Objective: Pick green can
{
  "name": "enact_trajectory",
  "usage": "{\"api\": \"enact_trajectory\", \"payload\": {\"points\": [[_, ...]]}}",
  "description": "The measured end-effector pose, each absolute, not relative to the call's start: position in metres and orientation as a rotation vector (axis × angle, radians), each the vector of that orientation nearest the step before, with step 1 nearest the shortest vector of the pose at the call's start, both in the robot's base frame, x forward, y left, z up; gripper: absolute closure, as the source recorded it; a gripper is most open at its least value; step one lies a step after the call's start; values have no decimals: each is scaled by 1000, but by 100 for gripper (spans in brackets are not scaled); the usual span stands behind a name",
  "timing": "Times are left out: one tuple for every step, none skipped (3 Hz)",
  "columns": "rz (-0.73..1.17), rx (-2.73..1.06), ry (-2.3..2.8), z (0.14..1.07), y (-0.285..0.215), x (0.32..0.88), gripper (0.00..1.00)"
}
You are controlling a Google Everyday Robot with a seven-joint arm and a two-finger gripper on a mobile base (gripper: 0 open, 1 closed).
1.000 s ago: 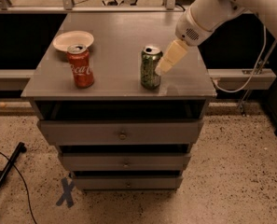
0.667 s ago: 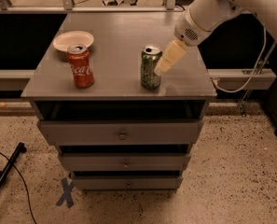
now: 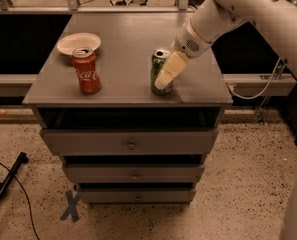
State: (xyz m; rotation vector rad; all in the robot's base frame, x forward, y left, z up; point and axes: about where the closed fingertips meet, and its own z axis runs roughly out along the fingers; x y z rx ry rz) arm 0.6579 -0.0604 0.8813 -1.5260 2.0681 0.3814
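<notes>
The green can (image 3: 157,66) stands at the gripper (image 3: 161,82), near the drawer cabinet's (image 3: 128,34) front edge. The Coca-Cola can (image 3: 86,70) is well apart beyond it. The arm slants down from the upper right across the can's front, and whether the gripper clasps the can cannot be told.

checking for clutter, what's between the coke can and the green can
Only bare tabletop, as the camera view shows; the hand is at the green can, on its right side.

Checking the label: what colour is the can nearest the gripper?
Green can, silver top; gripper at it. Camera view.
</notes>
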Motion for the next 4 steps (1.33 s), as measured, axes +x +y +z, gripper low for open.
{"api": "enact_trajectory", "payload": {"points": [[376, -1525, 2069, 881, -60, 658, 25], [380, -1529, 2069, 879, -58, 658, 48], [384, -1533, 2069, 877, -57, 658, 72], [383, -1543, 2042, 883, -51, 661, 95]]}}
